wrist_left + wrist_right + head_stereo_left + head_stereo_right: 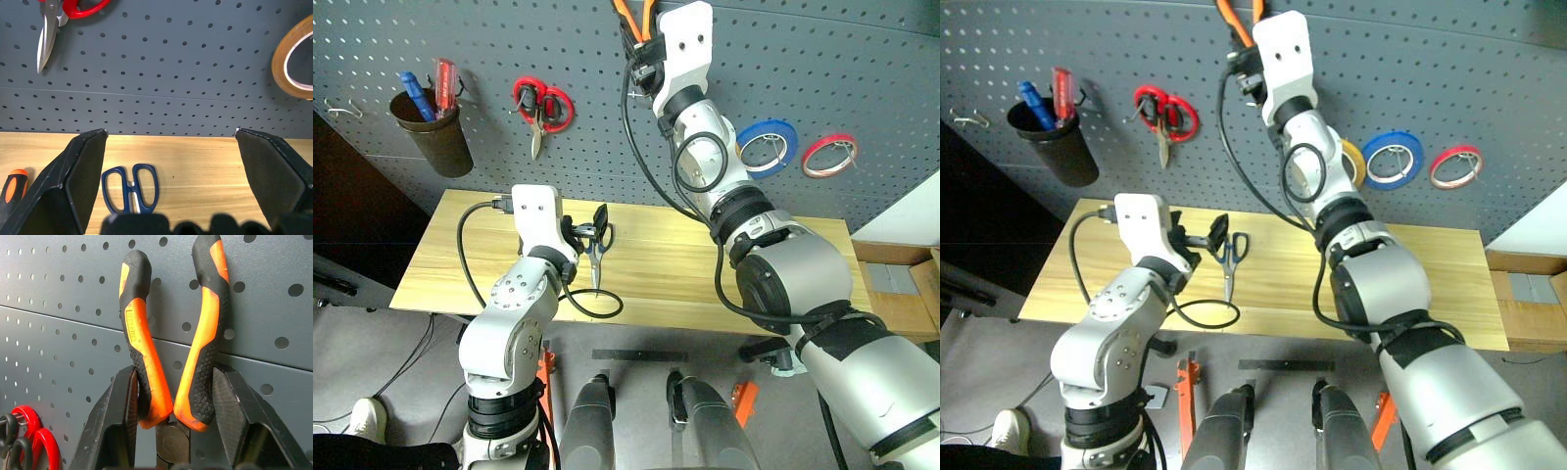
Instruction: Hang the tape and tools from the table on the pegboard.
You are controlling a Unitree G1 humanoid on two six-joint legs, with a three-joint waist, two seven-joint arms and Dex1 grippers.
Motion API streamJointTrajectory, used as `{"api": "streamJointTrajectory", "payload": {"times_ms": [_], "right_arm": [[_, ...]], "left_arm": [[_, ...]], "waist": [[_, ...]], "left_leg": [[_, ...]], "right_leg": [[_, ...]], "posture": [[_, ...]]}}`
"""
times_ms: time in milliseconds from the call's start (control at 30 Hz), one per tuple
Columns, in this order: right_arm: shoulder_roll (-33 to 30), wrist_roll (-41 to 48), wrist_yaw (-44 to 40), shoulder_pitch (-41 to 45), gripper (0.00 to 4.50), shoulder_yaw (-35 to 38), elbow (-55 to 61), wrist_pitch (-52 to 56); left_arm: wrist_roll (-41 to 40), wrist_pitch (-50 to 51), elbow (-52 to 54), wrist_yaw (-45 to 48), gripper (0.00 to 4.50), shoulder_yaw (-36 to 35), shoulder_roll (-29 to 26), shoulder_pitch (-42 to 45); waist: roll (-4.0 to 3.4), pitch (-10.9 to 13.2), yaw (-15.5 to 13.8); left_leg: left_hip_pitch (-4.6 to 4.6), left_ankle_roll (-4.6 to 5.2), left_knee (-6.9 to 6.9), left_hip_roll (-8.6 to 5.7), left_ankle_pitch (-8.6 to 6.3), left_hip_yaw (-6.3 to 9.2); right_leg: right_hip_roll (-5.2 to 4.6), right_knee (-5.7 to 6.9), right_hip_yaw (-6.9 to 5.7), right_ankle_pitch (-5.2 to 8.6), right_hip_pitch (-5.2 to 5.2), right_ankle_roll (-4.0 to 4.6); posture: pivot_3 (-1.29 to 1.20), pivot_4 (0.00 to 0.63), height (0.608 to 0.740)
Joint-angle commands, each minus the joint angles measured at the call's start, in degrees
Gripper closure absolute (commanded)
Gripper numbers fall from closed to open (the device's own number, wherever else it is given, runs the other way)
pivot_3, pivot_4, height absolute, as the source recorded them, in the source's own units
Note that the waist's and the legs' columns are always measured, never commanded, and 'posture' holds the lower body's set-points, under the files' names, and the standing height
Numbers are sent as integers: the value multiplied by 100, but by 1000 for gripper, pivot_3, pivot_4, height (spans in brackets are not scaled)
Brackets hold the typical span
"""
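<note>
While the right gripper [173, 423] holds the pliers [171, 338] up against the pegboard [822, 69], its fingers pinch them low on the orange-and-black handles, near the pivot. Handles point up and splay apart, so the jaws are free to drop into a holder. Looks like the hang step for the pliers, not yet released. I can't see a holder below the handles, so can't tell if they're seated.

Left gripper [171, 186] hovers level over the table [783, 274], facing the pegboard, fingers spread wide with nothing between them. Reads as pre-staged for the next pick.

Scissors [131, 188] lie flat on the table just below and ahead of the left gripper, handles toward the pegboard. Handles look dark blue in the wrist view, black from the head. Screwdriver [14, 183] is on the table beside the scissors; just its orange-and-black handle end shows.

Tape [292, 63] already hangs on the pegboard, beside the blue roll [767, 145]; red roll [829, 155] on the blue roll's far side. Red-handled scissors [542, 108] and a dark cup [435, 132] holding pens hang further left on the pegboard, not ours.

Judgement: tape done, pliers in progress, scissors and screwdriver left. Risk: opening the fingers before the jaws are in a holder drops the pliers.
</note>
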State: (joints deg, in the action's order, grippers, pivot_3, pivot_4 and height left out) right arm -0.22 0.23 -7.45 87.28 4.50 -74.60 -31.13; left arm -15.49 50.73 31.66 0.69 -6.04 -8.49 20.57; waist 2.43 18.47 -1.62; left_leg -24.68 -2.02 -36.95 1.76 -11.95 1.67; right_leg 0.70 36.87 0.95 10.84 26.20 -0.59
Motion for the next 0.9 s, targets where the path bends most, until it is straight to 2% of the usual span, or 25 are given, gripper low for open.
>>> {"api": "streamJointTrajectory", "payload": {"times_ms": [33, 467, 900], "right_arm": [[-64, 65, 19, -50, 2638, 132, 259, -28], [-64, 69, -124, -580, 2638, 70, 695, 23], [-31, 126, -99, -396, 2638, 121, 781, 4]], "left_arm": [[-28, -95, 271, 30, 0, -42, -24, 12], [-16, -179, 219, 82, 0, -105, -94, 16], [15, -253, 191, 60, 0, -80, -64, 0]], "waist": [[0, 0, -1], [0, 0, -1], [1, 0, 3]], "left_leg": [[0, 0, 0, 0, 0, 0], [-5, -1, 6, 0, 1, -2], [-6, -1, 7, -2, 1, -2]], "right_leg": [[0, 0, -1, 0, 0, 0], [-7, -4, -1, 0, 3, 0], [-23, -4, -5, 1, 5, 1]], "posture": [[210, 306, 740], [200, 290, 740], [202, 288, 740]]}}
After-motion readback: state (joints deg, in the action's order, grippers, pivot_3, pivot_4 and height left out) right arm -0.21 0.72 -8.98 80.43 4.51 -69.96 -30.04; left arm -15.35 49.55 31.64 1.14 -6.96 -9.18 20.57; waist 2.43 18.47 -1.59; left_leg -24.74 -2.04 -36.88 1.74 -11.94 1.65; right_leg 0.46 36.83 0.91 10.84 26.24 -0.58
